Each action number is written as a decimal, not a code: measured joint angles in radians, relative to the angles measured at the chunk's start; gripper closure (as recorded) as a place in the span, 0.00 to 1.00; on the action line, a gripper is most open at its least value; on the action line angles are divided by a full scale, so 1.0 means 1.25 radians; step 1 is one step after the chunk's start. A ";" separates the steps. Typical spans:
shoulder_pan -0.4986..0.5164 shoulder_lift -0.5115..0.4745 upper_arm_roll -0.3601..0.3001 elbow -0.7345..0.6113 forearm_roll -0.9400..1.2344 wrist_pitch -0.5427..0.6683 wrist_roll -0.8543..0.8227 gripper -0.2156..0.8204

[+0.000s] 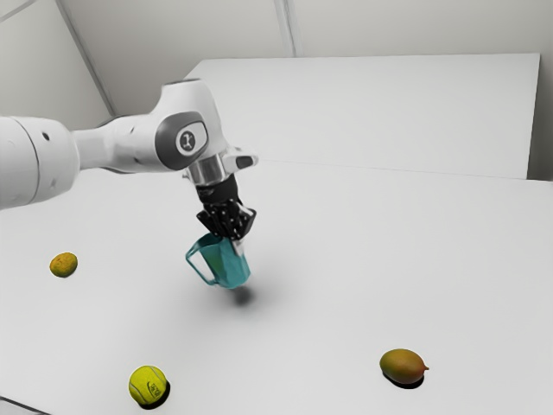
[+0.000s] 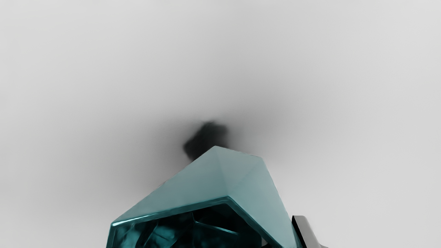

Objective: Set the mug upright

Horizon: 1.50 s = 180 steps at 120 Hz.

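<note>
White table (image 1: 337,277), shadow (image 1: 244,296) below raised mug (image 1: 232,270) | pale grey walls (image 1: 406,26) | gripper (image 1: 234,243) clamped on mug, apparently at its rim

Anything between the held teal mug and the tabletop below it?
Nothing visible. A dark shadow lies on the white tabletop beneath the tilted, faceted teal mug in the gripper; the yellow-green tennis ball sits well aside.

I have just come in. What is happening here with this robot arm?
The robot arm is holding a teal mug by its wall in its claw, above the white table. The mug is tilted a little, opening upward, and is not set down yet. A tennis ball and two fruits lie apart from it.
</note>
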 joint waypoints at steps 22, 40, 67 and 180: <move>0.000 0.004 0.001 -0.002 0.126 0.082 -0.007 0.96; 0.000 0.018 0.005 -0.010 0.169 0.129 -0.010 0.96; -0.001 0.054 0.006 -0.020 0.177 0.169 -0.015 0.96; -0.001 -0.032 0.006 0.030 0.169 0.177 -0.009 0.25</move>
